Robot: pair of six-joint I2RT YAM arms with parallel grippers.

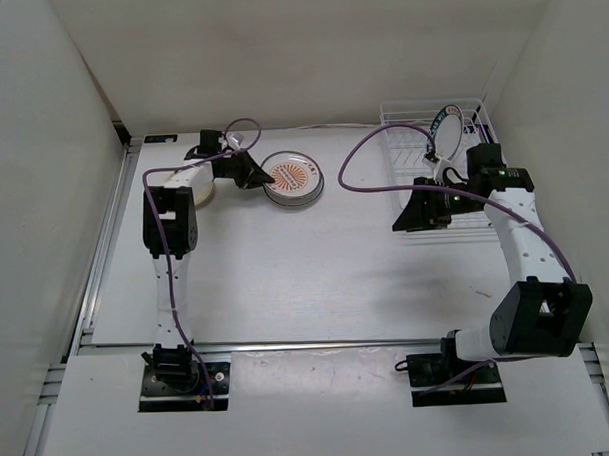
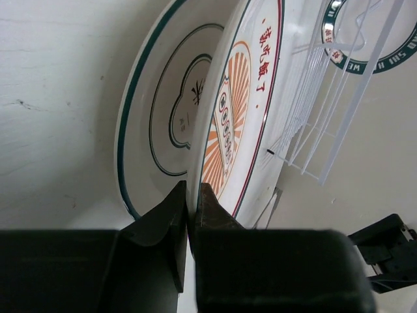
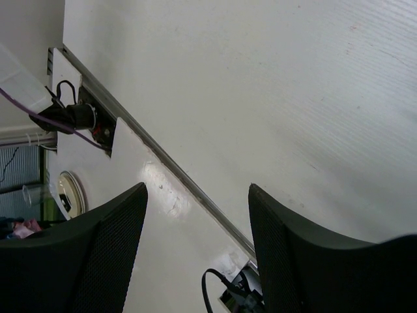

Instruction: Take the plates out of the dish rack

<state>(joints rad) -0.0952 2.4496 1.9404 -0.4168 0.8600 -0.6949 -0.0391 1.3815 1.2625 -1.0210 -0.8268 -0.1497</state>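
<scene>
The orange-red centred plate is held tilted above the white plate with thin dark rings at the back middle of the table. My left gripper is shut on the orange plate's left rim. In the left wrist view the fingers pinch that rim over the ringed plate. The small tan plate lies partly under the left arm. The wire dish rack stands at the back right. The dark blue-green rimmed plate stands upright in it, also showing in the left wrist view. My right gripper is open and empty, left of the rack.
White walls close in the table on the left, back and right. A metal rail runs along the near edge in front of the arm bases. The right wrist view shows its open fingers over bare table and the rail. Purple cables loop above both arms.
</scene>
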